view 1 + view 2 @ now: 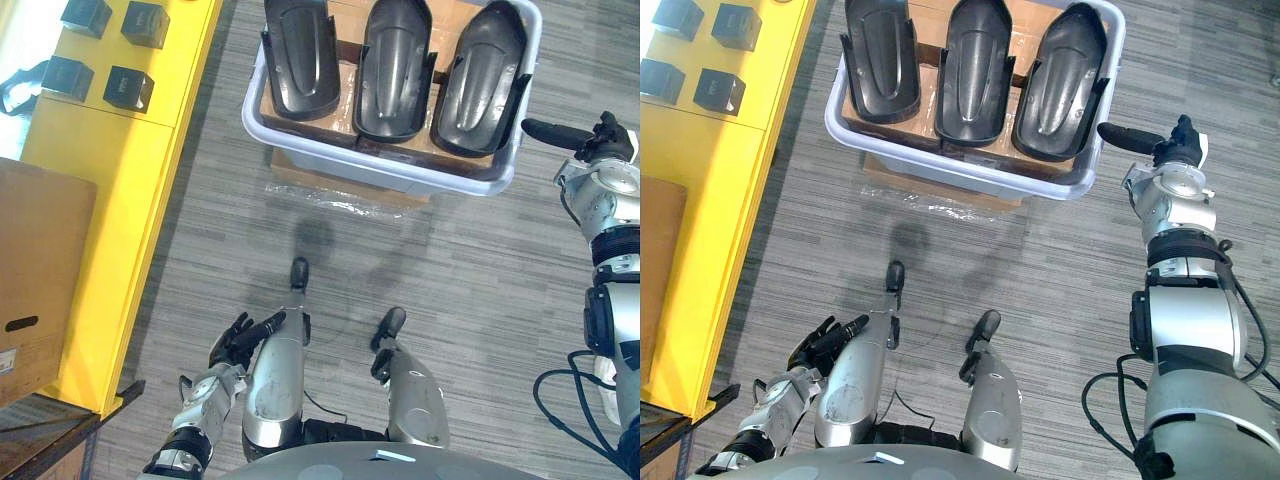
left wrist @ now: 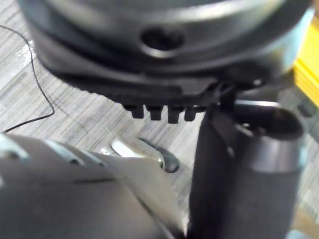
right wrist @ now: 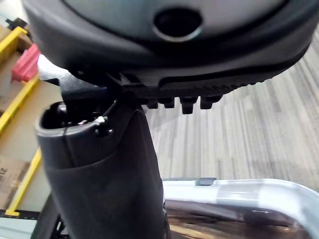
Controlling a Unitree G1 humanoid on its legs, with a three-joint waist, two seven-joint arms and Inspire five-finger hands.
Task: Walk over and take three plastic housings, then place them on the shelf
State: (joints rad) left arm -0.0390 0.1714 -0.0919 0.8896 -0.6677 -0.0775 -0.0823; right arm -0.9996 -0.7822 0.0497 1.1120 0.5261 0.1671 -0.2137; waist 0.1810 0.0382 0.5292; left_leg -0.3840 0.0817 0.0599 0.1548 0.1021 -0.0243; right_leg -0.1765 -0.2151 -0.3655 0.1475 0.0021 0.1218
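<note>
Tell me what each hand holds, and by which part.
Nothing is held: left hand hangs open low, right hand open beside the tub, apart from the housings.

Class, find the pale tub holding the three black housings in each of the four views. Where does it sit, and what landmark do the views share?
Left eye view: the pale tub sits at the top, right of centre.
Right eye view: the tub sits at top centre.
Left wrist view: this one faces the grey floor instead.
Right wrist view: the tub's rim shows just past the right hand.
Shared landmark: the grey floor with its stripes.
</note>
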